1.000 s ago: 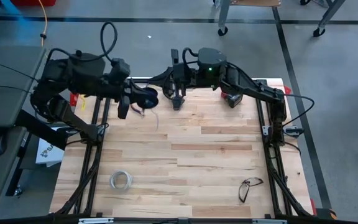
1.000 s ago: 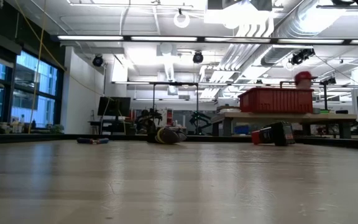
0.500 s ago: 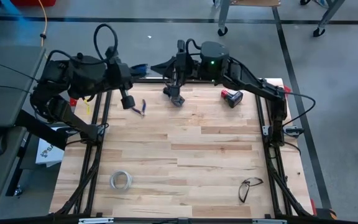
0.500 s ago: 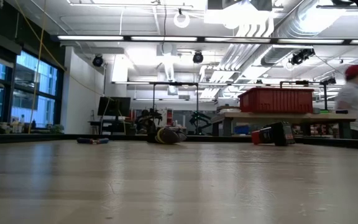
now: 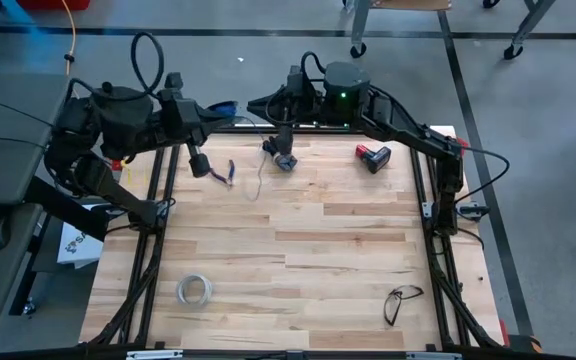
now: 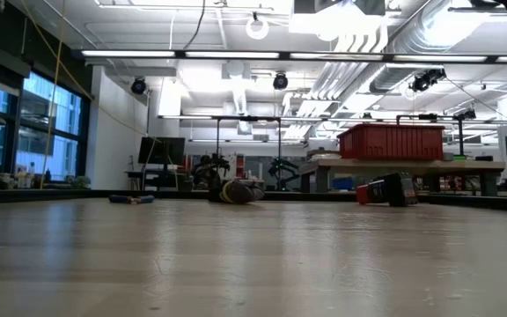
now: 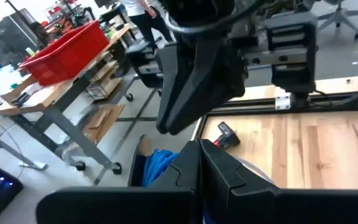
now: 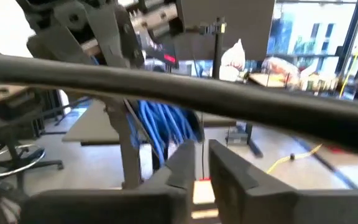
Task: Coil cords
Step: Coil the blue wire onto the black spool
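As seen from above, both arms are gathered along the upper edge of the table (image 5: pixel 318 250). The left gripper (image 5: pixel 198 163) is held over the upper left of the wood. Its fingers (image 7: pixel 188 165) are pressed fully together in the left wrist view, and a bit of blue cable is seen between them.

The right gripper (image 5: pixel 284 160) is placed at upper centre, just right of the left one. In the right wrist view its fingers (image 8: pixel 182 163) are parted by a narrow slit only. Whether anything is caught there cannot be told.

The thin wire (image 5: pixel 258 180) is seen as a pale line on the boards between the two grippers, with its upper end at the left gripper's fingertips. Contact with the right gripper cannot be confirmed. The spool cannot be made out with certainty.

A small blue-dark item (image 5: pixel 228 172) is noted just right of the left gripper. A red and black object (image 5: pixel 373 157) lies at upper right, and is also seen at the far edge in the low view (image 6: pixel 390 189). A whitish ring (image 5: pixel 195 290) lies at lower left and a pair of glasses (image 5: pixel 401 300) at lower right. Blue cable (image 5: pixel 226 107) is bunched at the left gripper's fingers.
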You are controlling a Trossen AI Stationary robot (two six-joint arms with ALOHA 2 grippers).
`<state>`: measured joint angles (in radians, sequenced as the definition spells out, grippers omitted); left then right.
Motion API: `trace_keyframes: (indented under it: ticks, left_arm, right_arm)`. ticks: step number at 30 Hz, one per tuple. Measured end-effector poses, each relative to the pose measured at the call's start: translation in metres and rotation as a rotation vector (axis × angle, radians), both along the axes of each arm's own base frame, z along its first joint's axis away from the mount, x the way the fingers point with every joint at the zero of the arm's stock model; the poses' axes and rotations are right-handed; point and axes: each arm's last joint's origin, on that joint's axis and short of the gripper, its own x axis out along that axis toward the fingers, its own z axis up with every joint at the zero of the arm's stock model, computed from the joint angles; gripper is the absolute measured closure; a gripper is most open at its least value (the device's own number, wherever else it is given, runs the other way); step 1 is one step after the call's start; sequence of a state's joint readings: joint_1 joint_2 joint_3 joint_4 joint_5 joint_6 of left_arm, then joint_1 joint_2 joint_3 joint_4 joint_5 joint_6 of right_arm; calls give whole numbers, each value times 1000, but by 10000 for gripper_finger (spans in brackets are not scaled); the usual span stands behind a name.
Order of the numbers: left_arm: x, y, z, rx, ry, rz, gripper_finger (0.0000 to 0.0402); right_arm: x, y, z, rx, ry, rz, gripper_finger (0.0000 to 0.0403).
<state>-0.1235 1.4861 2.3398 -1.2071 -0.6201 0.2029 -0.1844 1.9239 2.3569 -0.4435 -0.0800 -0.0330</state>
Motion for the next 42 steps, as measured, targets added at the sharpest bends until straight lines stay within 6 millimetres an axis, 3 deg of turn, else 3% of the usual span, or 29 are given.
trace_keyframes:
  ticks: [8,13,24,42]
  left_arm:
    - [-15,-1,6,-50,-47,-57,401]
    - [-22,0,9,-50,-66,-54,401]
    - [-17,-1,17,-11,-140,-70,401]
    - [-16,-1,24,4,-206,-72,401]
  right_arm:
    - [-12,9,2,24,71,38,256]
    - [-19,14,2,34,120,64,216]
    - [-18,14,1,129,119,58,213]
    - [-18,17,0,139,124,78,215]
